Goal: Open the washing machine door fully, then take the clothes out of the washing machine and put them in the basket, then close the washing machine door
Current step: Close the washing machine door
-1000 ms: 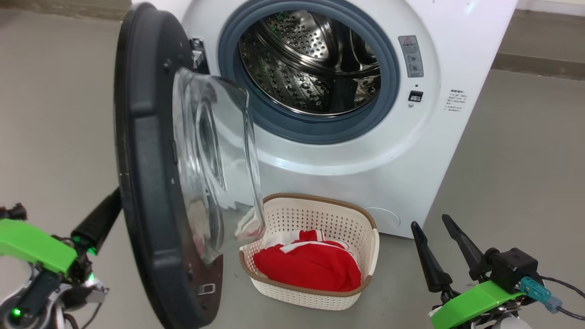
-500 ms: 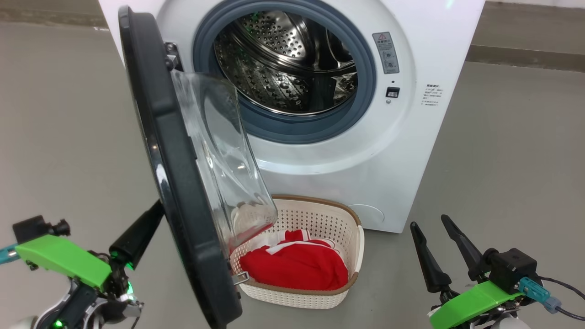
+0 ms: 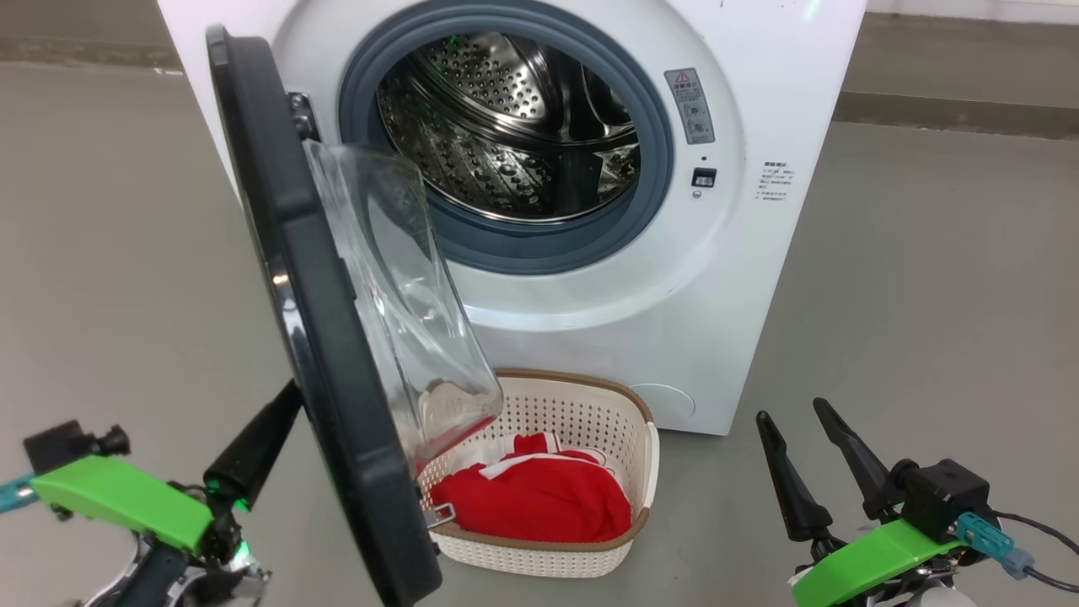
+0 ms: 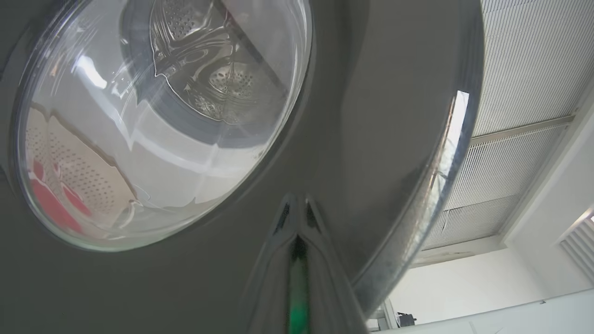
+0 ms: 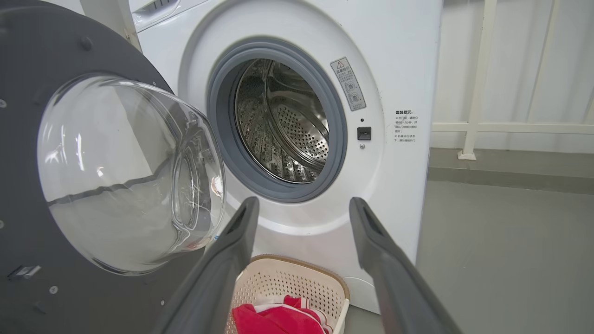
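The washing machine door (image 3: pixel 316 337) stands about half open, hinged at the left of the washing machine (image 3: pixel 759 278) and jutting out toward me, its lower edge hanging above the left end of the basket (image 3: pixel 539 561) on the floor. I judge it stiff and fairly heavy, turning only on its hinge, so it wants a steady push rather than a pinch. The glossy rim looks slippery, and I would stay off the glass bowl (image 3: pixel 396 295), the part likeliest to suffer from a knock. The best place to bear is the flat outer face, well out from the hinge. My left fingers (image 4: pixel 269 297) are clenched together on nothing, their tips seemingly against that outer face, low down. My right fingers (image 5: pixel 218 273) are spread wide and empty, well apart from the door. The door has a wide black rim, a clear bulging window, and a small metal latch hook (image 3: pixel 442 512). The red clothes (image 3: pixel 531 506) lie in the basket.
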Motion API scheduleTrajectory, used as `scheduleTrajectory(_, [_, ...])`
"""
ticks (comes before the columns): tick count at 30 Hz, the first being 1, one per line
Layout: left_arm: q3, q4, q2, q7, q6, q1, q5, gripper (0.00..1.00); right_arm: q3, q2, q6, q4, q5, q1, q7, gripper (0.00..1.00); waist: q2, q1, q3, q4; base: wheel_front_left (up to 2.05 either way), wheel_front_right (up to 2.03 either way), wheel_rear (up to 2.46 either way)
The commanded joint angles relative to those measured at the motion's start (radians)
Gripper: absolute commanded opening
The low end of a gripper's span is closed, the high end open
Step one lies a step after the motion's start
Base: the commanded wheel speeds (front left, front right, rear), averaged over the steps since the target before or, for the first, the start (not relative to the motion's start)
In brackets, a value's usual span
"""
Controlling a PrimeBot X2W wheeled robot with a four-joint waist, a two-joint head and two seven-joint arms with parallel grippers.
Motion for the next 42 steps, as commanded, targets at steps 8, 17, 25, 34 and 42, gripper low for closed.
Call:
scheduleTrajectory(8, [-0.020,-0.030,0.095,-0.227,-0.124,0.043,0.333,1.00,0.015,-0.004,0.005,-0.022,-0.006,-0.006,-0.006,1.00,-0.0001,0.0000,0.001,0.003,0.00,0.00,0.00])
scheduleTrajectory(17, [-0.088,0.018,0.187,-0.597,-0.221,0.108,0.737,1.00,0.014,0.003,0.005,-0.026,-0.007,-0.007,-0.006,1.00,-0.0001,0.0000,0.011,0.012,0.00,0.00,0.00])
scheduleTrajectory(25, [-0.151,0.116,0.200,-0.823,-0.180,0.146,1.023,1.00,0.012,0.002,0.005,-0.030,-0.018,-0.009,-0.006,1.00,-0.0001,0.0000,0.013,0.009,0.00,0.00,0.00])
scheduleTrajectory(34, [-0.068,0.177,0.124,-0.836,-0.173,0.183,1.131,1.00,0.014,0.000,0.005,-0.039,-0.042,-0.010,-0.006,1.00,-0.0001,0.0000,0.015,0.003,0.00,0.00,0.00])
scheduleTrajectory(42, [0.001,0.203,0.056,-0.836,-0.211,0.216,1.210,1.00,0.012,0.001,0.005,-0.044,-0.047,-0.008,-0.006,1.00,-0.0001,0.0000,0.017,0.001,0.00,0.00,0.00])
